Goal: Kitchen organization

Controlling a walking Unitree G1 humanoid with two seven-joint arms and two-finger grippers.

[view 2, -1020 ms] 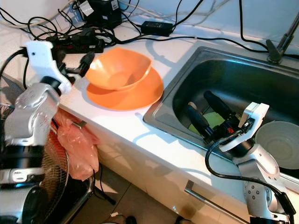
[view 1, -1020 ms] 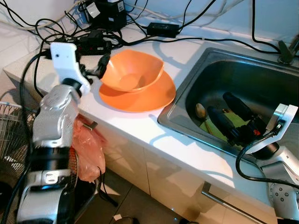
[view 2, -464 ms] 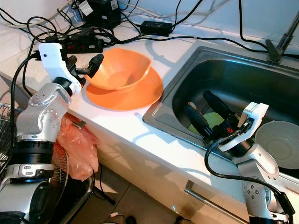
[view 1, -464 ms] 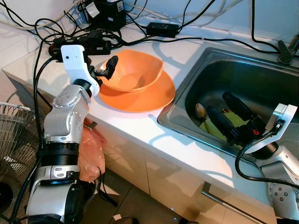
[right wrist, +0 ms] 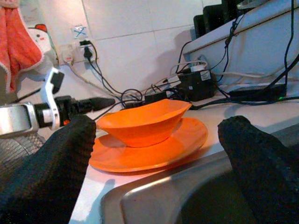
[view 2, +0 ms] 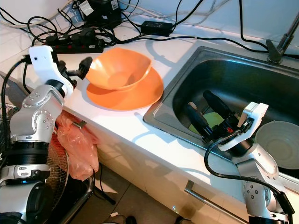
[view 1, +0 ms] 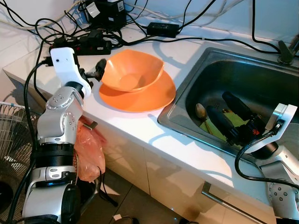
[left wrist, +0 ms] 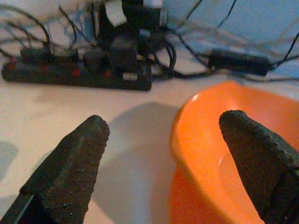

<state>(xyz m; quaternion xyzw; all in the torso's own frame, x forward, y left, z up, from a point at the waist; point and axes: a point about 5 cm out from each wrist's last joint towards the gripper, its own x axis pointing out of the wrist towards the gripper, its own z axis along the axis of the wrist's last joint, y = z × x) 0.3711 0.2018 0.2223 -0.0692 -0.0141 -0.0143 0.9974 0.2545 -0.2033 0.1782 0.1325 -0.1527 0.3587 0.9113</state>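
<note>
An orange bowl (view 1: 132,71) sits tilted on an orange plate (view 1: 140,95), both on the white counter (view 1: 140,126) just beside the steel sink (view 1: 219,79). The left hand (view 1: 100,69) is right up at the bowl's near rim, fingers spread wide apart; the wrist view shows one fingertip (left wrist: 70,161) over bare counter and the other over the bowl's inside, with the rim running between them and nothing gripped. Whether a finger actually touches the rim, I cannot tell.

Beyond the left hand, toward the wall, lies a black power strip (view 1: 88,45) amid a tangle of black cables (view 1: 187,14), with a black adapter box (view 1: 107,11) behind it and a smaller power brick (view 1: 162,29) off to the side.

Over at the sink, the right hand (view 1: 224,116) is held level above the basin, its two long black fingers parted and holding nothing. Just past its fingertips sits a spoon (view 1: 201,111), and beneath the fingers something green (view 1: 236,122), too hidden to name. A pale bowl (view 2: 279,144) rests in the basin beside the right wrist.

Below the counter edge, by the left arm, hangs an orange plastic bag (view 1: 88,149), with a wire fan grille (view 1: 11,135) beside it.
</note>
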